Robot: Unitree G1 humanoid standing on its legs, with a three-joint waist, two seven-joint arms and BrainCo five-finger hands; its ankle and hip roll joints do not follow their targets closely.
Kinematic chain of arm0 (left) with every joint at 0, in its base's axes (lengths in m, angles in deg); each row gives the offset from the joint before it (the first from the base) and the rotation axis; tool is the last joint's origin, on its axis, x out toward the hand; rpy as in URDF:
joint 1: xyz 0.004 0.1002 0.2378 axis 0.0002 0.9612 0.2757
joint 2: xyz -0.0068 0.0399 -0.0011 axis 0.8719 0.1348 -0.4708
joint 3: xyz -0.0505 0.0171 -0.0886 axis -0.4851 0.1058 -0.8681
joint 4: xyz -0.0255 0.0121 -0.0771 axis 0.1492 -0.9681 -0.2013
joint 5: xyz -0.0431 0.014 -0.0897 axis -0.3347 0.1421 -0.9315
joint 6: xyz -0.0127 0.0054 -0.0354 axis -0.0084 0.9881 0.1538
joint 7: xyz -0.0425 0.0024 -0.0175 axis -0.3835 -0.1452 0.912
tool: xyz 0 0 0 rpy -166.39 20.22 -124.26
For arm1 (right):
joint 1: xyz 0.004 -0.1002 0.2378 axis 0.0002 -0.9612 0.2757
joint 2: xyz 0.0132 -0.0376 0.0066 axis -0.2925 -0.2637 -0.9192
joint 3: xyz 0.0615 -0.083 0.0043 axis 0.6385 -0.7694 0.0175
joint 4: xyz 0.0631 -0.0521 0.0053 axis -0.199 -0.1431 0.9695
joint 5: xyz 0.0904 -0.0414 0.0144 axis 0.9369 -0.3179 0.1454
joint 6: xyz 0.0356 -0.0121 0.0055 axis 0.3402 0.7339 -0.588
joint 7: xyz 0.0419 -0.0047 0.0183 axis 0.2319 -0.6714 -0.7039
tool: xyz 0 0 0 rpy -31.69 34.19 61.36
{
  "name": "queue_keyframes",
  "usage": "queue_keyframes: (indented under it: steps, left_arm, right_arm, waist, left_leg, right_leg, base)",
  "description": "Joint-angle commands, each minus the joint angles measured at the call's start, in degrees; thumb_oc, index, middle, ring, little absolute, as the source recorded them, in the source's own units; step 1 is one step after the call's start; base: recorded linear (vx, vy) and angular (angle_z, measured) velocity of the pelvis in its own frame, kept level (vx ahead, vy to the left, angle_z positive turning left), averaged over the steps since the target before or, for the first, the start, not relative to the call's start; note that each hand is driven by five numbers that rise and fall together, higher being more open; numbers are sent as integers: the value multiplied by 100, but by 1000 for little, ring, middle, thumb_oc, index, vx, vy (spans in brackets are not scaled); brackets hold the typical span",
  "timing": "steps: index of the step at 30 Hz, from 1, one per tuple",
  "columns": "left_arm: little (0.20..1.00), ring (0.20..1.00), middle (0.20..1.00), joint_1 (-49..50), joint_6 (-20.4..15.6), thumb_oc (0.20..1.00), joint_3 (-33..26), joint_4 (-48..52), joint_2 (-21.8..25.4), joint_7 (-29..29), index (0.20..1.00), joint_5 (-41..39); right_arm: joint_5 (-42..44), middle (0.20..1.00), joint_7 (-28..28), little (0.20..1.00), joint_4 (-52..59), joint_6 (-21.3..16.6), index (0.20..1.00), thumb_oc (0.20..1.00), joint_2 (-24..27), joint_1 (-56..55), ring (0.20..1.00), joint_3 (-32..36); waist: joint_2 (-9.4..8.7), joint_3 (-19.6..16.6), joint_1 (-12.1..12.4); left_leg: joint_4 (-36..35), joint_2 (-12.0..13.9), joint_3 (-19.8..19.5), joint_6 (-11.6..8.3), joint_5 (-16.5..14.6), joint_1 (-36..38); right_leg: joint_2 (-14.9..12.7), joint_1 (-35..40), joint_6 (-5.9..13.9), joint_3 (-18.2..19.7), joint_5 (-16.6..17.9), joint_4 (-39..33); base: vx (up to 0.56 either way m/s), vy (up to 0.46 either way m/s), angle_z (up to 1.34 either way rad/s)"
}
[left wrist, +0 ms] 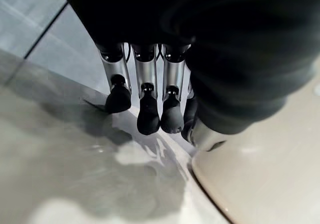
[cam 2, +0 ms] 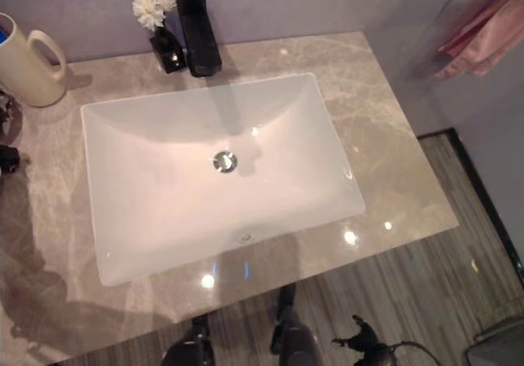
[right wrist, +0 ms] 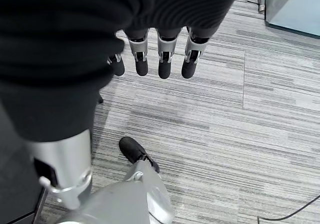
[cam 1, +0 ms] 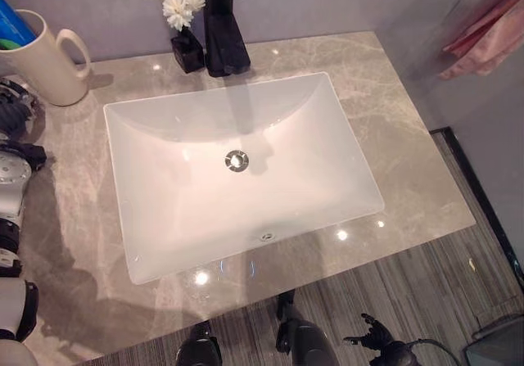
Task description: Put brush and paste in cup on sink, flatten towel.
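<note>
Cup [cam 1: 45, 59], cream with a handle, is standing at the bench's [cam 1: 409, 178] far left corner, with blue and green items [cam 1: 15, 24] poking out of it, too cropped to identify. A pink towel [cam 1: 487, 34] is hanging at the far right. The left hand [left wrist: 150, 108] is hovering nearly closed beside the cup above the bench in its wrist view. The right hand [right wrist: 160, 58] is hanging relaxed over the striped floor [right wrist: 225, 134]. No writing is showing.
</note>
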Motion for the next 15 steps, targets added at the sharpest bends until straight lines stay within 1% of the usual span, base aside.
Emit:
queue_keyframes:
  steps: [1,9,13,15]
  left_arm:
    - [200,200,200,-529,-114,200,291,-479,223,-199,200,219]
    - [200,200,200,-668,-161,200,548,-258,20,-236,200,364]
    - [200,200,200,-669,-162,200,642,-106,-158,-242,200,500]
    - [200,200,200,-760,-152,200,740,4,-374,-277,200,606]
  right_arm:
    - [183,1000,55,1000,-8,-103,1000,1000,81,240,1000,-36]
    - [222,1000,76,1000,152,-164,1000,1000,19,344,1000,-163]
    - [226,1000,71,1000,224,-208,1000,1000,10,364,1000,-211]
    - [237,1000,87,1000,308,-234,1000,1000,11,375,1000,-241]
  waist:
    - [184,218,-53]
    - [156,235,-89]
    - [142,233,-103]
    - [132,243,-125]
  left_leg:
    - [9,-136,-189,239,47,-197]
    - [9,-129,-191,225,62,-285]
    - [9,-114,-177,220,57,-281]
    - [9,-101,-174,214,59,-285]
  right_leg:
    - [-330,426,603,-75,702,172]
    - [-332,343,601,-37,762,127]
    - [-321,333,594,-17,739,118]
    - [-311,317,573,-6,710,106]
  base:
    - [0,0,0]
    - [0,0,0]
    - [0,0,0]
    - [0,0,0]
